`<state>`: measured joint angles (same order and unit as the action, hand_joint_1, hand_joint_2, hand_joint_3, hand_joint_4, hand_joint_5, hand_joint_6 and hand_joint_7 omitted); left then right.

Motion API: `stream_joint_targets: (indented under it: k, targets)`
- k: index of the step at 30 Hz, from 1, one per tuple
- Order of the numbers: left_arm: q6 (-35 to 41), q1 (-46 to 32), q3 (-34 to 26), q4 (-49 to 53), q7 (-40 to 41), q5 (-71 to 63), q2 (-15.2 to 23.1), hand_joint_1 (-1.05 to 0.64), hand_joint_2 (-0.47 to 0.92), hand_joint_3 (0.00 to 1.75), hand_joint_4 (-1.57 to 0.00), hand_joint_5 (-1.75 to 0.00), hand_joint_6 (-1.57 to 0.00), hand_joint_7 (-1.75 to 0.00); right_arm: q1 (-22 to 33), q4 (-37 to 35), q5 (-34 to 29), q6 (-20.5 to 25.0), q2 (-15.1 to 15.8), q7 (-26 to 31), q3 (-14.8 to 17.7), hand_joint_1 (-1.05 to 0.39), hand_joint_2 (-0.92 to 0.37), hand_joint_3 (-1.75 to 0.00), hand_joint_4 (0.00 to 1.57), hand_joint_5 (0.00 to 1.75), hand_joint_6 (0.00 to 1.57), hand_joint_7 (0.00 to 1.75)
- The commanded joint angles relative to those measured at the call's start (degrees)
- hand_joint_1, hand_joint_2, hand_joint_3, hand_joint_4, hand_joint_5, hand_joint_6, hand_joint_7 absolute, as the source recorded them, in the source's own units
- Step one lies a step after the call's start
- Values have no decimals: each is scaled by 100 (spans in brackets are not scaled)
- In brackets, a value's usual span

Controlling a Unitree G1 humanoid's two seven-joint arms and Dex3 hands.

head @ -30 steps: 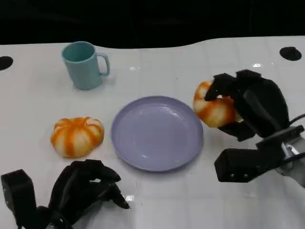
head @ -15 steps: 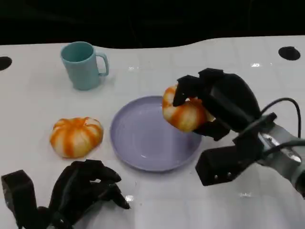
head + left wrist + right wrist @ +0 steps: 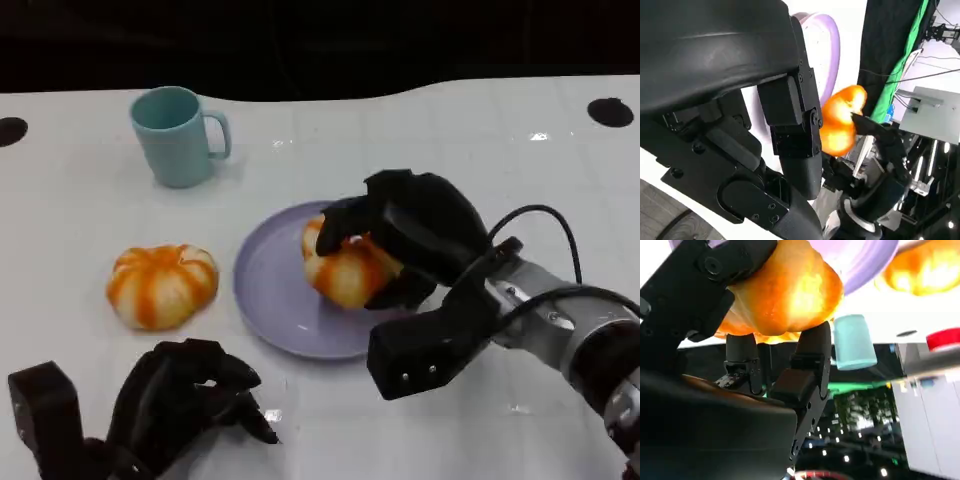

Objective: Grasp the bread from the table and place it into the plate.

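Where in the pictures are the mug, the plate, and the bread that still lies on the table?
mug point(image 3: 172, 140): head view, on the side of its teal body.
plate point(image 3: 268, 285): head view, on the bare purple part left of the held bread.
bread on the table point(image 3: 160, 284): head view, on its orange striped top.

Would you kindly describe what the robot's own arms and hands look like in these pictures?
Both hands are matte black, with blocky segmented fingers and visible screws. The right hand joins a silver, cylindrical forearm with black bands; a thin black cable loops above its wrist, and a boxy black part sits below the wrist. The left hand has a squarish black block beside it.
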<state>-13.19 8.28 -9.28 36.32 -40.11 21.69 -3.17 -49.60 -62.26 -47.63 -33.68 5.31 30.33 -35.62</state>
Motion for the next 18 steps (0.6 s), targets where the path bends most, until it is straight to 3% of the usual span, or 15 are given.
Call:
stream_joint_targets:
  k: [1,4,5,9,14,18]
  targets:
    - [-24,-57,-6,-55,57,-22,71,-105,70,0,-157,-61,-157,-24,-148,-81,111,22,3,-237,41,-26,-67,-50,81,114,88,51]
    - [-16,-49,-6,-44,61,-22,78,-105,70,0,-157,-61,-157,-24,-135,-54,141,86,25,-505,50,-29,-72,-39,68,92,82,23]
    - [-7,-45,-8,-42,58,-16,80,-105,70,0,-157,-61,-157,-24,-133,-38,131,101,43,-579,38,-33,-76,-33,58,71,74,12]
    - [-3,-39,-10,-39,43,-12,92,-105,70,0,-157,-61,-157,-24,-95,124,172,294,93,-1063,68,-45,-88,-15,38,32,53,1]
    - [1,-30,-9,-17,40,-12,93,-105,70,0,-157,-61,-157,-23,55,568,279,607,188,-1658,135,-61,-92,-18,17,18,31,0]
    - [12,-37,-6,-37,44,-3,79,-105,69,0,-157,-61,-157,-23,186,920,362,759,272,-1974,186,-66,-92,-19,11,15,24,0]
